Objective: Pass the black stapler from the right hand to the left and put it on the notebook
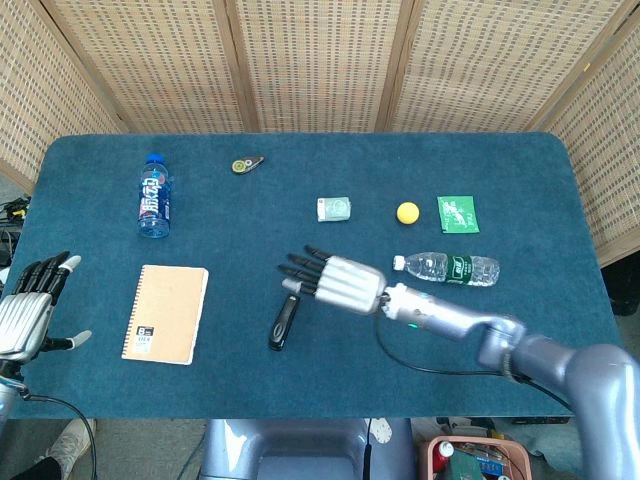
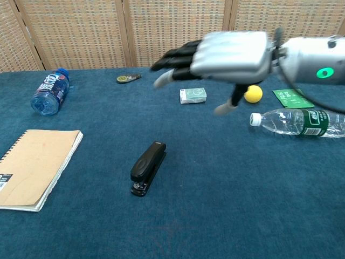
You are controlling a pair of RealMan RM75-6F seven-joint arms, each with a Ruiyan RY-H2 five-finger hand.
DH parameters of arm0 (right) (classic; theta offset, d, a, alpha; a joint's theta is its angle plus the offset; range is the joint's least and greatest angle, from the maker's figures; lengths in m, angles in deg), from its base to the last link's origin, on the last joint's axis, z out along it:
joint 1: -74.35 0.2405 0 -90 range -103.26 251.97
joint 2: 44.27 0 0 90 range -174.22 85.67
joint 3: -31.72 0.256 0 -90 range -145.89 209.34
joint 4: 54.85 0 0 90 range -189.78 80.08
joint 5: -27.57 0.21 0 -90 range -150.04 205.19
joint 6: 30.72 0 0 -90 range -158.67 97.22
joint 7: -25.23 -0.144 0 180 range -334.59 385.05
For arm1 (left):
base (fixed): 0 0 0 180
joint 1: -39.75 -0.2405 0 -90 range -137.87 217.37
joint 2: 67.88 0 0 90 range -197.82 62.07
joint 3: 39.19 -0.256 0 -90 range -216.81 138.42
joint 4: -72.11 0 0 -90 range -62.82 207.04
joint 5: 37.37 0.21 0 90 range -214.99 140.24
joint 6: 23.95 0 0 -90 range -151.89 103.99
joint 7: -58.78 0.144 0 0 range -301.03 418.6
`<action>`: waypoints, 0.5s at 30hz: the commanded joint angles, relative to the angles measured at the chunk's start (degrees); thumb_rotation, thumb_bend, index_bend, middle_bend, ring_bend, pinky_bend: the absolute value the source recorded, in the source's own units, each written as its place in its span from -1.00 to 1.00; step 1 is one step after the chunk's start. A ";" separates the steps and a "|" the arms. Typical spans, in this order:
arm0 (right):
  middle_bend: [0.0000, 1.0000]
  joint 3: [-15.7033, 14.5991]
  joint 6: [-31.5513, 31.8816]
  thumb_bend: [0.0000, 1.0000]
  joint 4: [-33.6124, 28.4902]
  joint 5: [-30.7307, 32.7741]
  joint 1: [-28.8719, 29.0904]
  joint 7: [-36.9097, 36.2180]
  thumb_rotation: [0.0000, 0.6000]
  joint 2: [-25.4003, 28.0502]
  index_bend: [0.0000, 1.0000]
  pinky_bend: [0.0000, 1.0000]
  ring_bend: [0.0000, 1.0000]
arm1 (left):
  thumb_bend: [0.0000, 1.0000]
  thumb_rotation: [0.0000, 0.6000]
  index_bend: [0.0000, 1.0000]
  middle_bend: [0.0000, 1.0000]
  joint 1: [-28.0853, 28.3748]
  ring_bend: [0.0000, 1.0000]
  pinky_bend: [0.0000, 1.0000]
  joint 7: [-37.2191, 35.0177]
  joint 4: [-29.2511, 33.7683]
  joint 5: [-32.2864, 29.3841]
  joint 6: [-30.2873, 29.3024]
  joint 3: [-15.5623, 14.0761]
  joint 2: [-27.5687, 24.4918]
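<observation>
At the far left edge of the head view, the left hand [image 1: 28, 312] hangs off the table's [image 1: 520, 180] 9 o'clock side, fingers spread and holding nothing; the chest view does not show it. Well up the table from it, toward 1 o'clock, a blue bottle [image 1: 153, 195] lies on its side on the blue cloth. Just right of the left hand lies the tan spiral notebook [image 1: 166, 313], flat, with nothing on it. A small yellow and black item [image 1: 245, 165] sits near the back edge, at about 12 o'clock from the notebook.

The black stapler [image 1: 284, 320] lies flat on the cloth between the notebook and the right hand, closed, its long axis running roughly front to back with a slight tilt. It is near the notebook's right edge but apart from it. In the chest view the stapler [image 2: 147, 168] rests alone on the table, with no finger touching it.

The right hand [image 1: 335, 281] is at about 1 o'clock from the stapler, raised above the table, fingers stretched out and apart toward the left, palm down, holding nothing. In the chest view it [image 2: 226, 54] floats high, well clear of the stapler below and to its left.

Behind the hand lies a small pale green packet [image 1: 333, 209], then a yellow ball [image 1: 407, 212] and a green sachet [image 1: 457, 214] to the right. A clear bottle with a green label [image 1: 447, 267] lies on its side at 3 o'clock from the right hand, just beyond the forearm.
</observation>
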 commanded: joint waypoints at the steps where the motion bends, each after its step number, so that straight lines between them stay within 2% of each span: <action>1: -1.00 -1.14 9.46 -1.00 -10.16 11.67 -15.45 1.38 1.00 11.48 -1.00 -0.77 -1.00 | -1.00 1.00 -1.00 -1.00 2.22 -1.00 -1.00 -3.12 -3.68 5.38 1.16 -0.72 1.06; 4: -1.00 -2.39 15.38 -1.00 -10.85 16.36 -24.08 -4.15 1.00 13.95 -1.00 -0.80 -1.00 | -1.00 1.00 -1.00 -1.00 5.68 -1.00 -1.00 -4.96 -8.56 12.48 2.39 -1.51 2.38; 7: -1.00 -2.88 19.02 -1.00 -10.22 17.75 -29.16 -7.21 1.00 14.05 -1.00 -0.86 -1.00 | -1.00 1.00 -1.00 -1.00 8.88 -1.00 -1.00 -7.37 -12.21 17.15 3.58 -2.03 3.39; 10: -1.00 -2.41 21.21 -1.00 -12.71 21.60 -34.28 -7.32 1.00 13.86 -1.00 -0.94 -1.00 | -1.00 1.00 -1.00 -1.00 13.11 -1.00 -1.00 -10.27 -16.47 23.56 3.54 -2.60 5.32; 12: -1.00 -2.30 21.53 -1.00 -14.39 22.88 -35.67 -7.11 1.00 14.10 -1.00 -0.98 -1.00 | -1.00 1.00 -1.00 -1.00 14.51 -1.00 -1.00 -11.14 -18.29 25.90 3.21 -2.93 6.13; 15: -1.00 -1.85 23.14 -1.00 -19.24 25.61 -39.33 -6.51 1.00 14.56 -1.00 -1.00 -1.00 | -1.00 1.00 -1.00 -1.00 19.43 -1.00 -1.00 -13.38 -24.41 33.03 2.46 -4.08 9.00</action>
